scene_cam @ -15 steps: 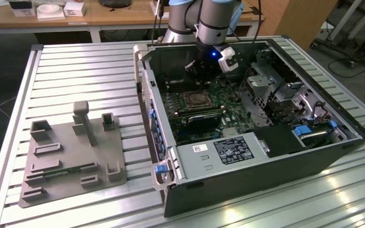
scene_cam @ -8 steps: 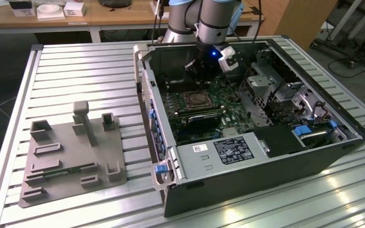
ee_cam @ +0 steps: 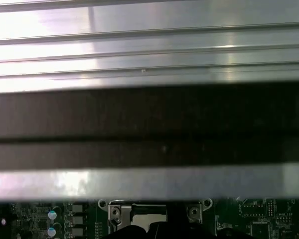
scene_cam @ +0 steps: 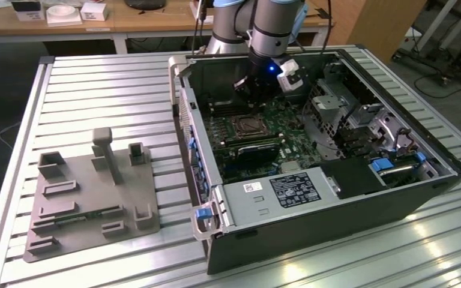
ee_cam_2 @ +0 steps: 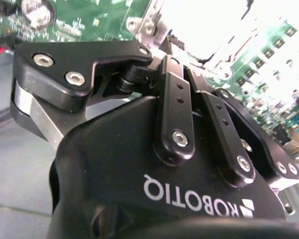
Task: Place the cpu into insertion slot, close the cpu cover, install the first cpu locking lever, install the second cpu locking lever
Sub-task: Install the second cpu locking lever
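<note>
While the arm (scene_cam: pixel 266 27) reaches down into the open computer case (scene_cam: pixel 311 150) on the slatted tabletop (scene_cam: pixel 94 90), its gripper (scene_cam: pixel 251 90) hangs just above the green motherboard (scene_cam: pixel 271 129), near the case's far wall. The jaws are closed; in the exterior view they are dark against the board, and in the second wrist view the black gripper body (ee_cam_2: pixel 154 174) and its linkages partly hide the tips. The slot (scene_cam: pixel 251 126) sits on the board just in front of the gripper, toward the camera in the exterior view, with a silvery frame around a darker square centre; whether the cpu lies in it cannot be told. In the first wrist view a bright metal bracket (ee_cam: pixel 139 215) with screws shows on the board below the case's dark wall (ee_cam: pixel 149 129). A silver-grey box with a label (scene_cam: pixel 295 191) fills the near end of the case. Well apart on the exterior view's left, a grey fixture (scene_cam: pixel 90 201) with upright posts rests on the tabletop.
</note>
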